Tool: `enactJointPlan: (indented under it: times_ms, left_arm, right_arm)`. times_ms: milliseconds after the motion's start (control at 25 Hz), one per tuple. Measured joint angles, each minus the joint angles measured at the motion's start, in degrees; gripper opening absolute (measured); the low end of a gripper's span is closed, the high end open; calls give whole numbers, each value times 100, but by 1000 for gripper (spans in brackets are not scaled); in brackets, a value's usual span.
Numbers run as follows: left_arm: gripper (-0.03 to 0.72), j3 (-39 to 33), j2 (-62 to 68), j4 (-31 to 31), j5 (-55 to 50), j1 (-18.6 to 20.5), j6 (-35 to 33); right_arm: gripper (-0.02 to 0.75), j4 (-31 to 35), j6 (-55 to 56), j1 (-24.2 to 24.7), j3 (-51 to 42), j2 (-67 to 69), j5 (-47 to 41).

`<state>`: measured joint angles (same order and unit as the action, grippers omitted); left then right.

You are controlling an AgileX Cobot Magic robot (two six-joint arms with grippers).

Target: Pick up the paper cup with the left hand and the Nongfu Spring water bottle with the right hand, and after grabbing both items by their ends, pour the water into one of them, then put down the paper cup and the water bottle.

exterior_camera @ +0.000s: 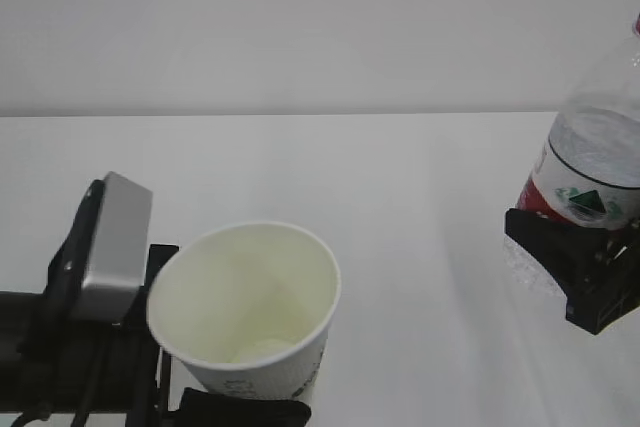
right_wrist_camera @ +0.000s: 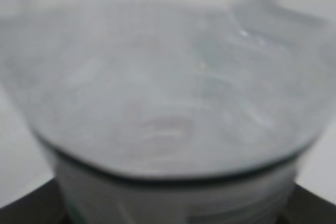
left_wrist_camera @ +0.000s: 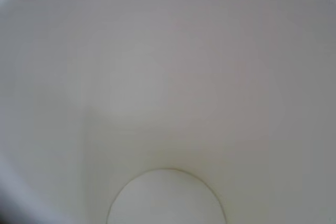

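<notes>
White paper cup nearest, low and left of centre in the exterior view, tilted, mouth open up and toward the lens, grey lettering faint on its lower wall. Held low on its wall by the left hand, black fingers wrapped round the base at the bottom edge of the picture; grey plate and black cables just left of the rim. Fills the left wrist view entirely: pale inner wall, round bottom disc at the lower edge, no liquid discernible inside.

Farther right, well apart from the cup, the Nongfu Spring water bottle, clear and ribbed, leaning, top cut off by the picture's right edge. Red label with green-white emblem just above the right hand, black fingers closed on the bottle's lower part, crinkled clear base showing beside them. Water inside, surface line visible above the label. Right wrist view blurred: clear bottle body close against the lens, dark finger tips at both lower corners.

Beneath both, white bench. Beyond, plain pale wall.
</notes>
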<state>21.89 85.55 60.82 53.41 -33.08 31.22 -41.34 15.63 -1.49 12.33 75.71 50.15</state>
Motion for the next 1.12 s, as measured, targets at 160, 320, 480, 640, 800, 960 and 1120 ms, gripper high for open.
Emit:
enactJointPlan:
  times_ms: [160,320,480,640,800,960,1120]
  left_arm:
    - [585,296,12,-46,-350,-342,-10]
    - [585,610,295,-79,-350,-507,-22]
    - [585,803,768,-225,-220,-672,-23]
    - [585,998,1100,-320,-172,-873,-33]
    - [585,1212,1305,-359,-88,-1077,-33]
    - [585,1376,1355,-371,-81,-1217,-33]
    - [585,1475,1355,-371,-81,-1331,-56]
  right_arm:
    - [450,-9,0,0,0,0,0]
    - [450,-9,7,0,0,0,0]
    - [450,-9,7,0,0,0,0]
    - [450,-13,7,0,0,0,0]
    - [450,-22,7,0,0,-3,0]
    - [450,-61,7,0,0,-3,0]
    - [450,-75,7,0,0,-3,0]
